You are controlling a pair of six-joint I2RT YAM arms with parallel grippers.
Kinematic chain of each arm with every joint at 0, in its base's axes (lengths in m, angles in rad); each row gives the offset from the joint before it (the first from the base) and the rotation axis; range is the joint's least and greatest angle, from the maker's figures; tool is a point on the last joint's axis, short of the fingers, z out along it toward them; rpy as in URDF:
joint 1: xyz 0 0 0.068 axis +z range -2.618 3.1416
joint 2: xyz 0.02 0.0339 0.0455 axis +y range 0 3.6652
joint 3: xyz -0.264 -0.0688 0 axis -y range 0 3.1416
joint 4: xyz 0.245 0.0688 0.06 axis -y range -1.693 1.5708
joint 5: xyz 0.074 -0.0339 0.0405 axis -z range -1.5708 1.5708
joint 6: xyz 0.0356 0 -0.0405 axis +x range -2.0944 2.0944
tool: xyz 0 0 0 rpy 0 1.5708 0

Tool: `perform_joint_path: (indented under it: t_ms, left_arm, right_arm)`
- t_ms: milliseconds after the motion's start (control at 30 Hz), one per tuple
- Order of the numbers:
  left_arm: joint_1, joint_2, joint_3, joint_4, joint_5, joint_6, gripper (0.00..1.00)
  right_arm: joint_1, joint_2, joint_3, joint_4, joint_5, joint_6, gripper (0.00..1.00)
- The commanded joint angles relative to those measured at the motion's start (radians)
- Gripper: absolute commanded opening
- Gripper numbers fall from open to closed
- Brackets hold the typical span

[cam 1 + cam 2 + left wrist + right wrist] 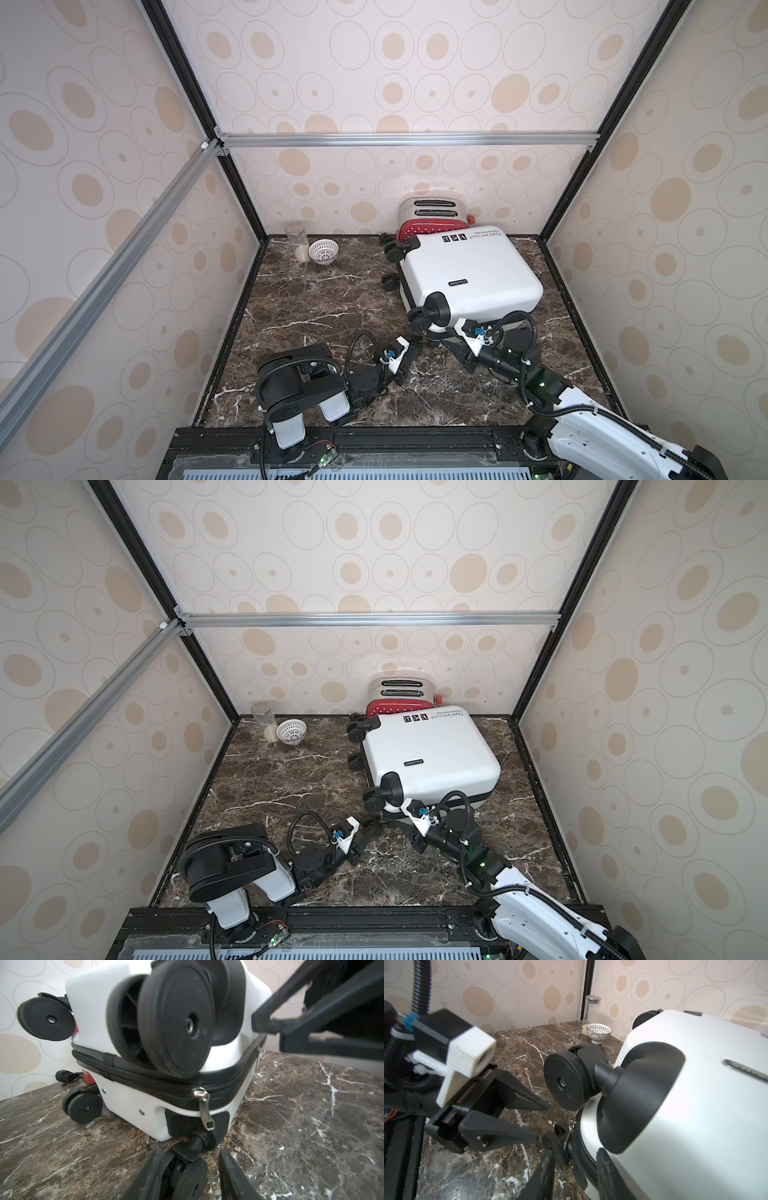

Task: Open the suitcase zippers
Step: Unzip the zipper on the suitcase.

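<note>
The white suitcase (469, 274) lies flat on the marble table (316, 299), its black wheels toward the left. The black zipper band (145, 1082) runs round its seam, and a silver pull (204, 1109) hangs at the near corner. My left gripper (190, 1169) is open low at that corner, its fingers either side of the bottom spinner wheel (191, 1178). My right gripper (575, 1161) is open at the same corner. One finger lies by the white shell, the other on the table side, and the zipper band (583, 1159) runs between them. The same silvery pull (570, 1130) hangs just ahead.
A red polka-dot toaster (432, 218) stands against the back wall right behind the suitcase. A glass jar (297, 241) and a white patterned bowl (323, 251) sit in the back left corner. Papered walls close in three sides. The two grippers' fingers are near each other.
</note>
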Motion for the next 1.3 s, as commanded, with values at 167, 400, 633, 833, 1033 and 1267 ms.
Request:
perform_joint_path:
  t_ms: [167, 400, 633, 833, 1033, 1267]
  left_arm:
    - [-0.118, 0.101, 0.086, 0.251, -0.164, 0.215, 0.48]
    - [-0.12, 0.086, 0.156, 0.251, -0.19, 0.18, 0.47]
    - [-0.118, 0.123, 0.204, 0.251, -0.287, 0.144, 0.42]
    - [-0.112, 0.135, 0.241, 0.251, -0.306, 0.121, 0.39]
    - [-0.103, 0.175, 0.266, 0.251, -0.335, 0.078, 0.33]
    - [-0.086, 0.183, 0.254, 0.251, -0.359, 0.035, 0.25]
  right_arm:
    - [-0.029, -0.066, 0.026, -0.036, 0.034, -0.014, 0.37]
    - [-0.04, -0.071, 0.013, 0.023, 0.069, -0.008, 0.37]
    - [-0.05, -0.165, -0.02, 0.023, 0.145, -0.008, 0.38]
    - [-0.051, -0.222, -0.041, -0.003, 0.162, -0.001, 0.38]
    - [-0.05, -0.259, -0.047, -0.023, 0.165, -0.011, 0.38]
    - [-0.05, -0.251, -0.046, -0.023, 0.155, -0.011, 0.38]
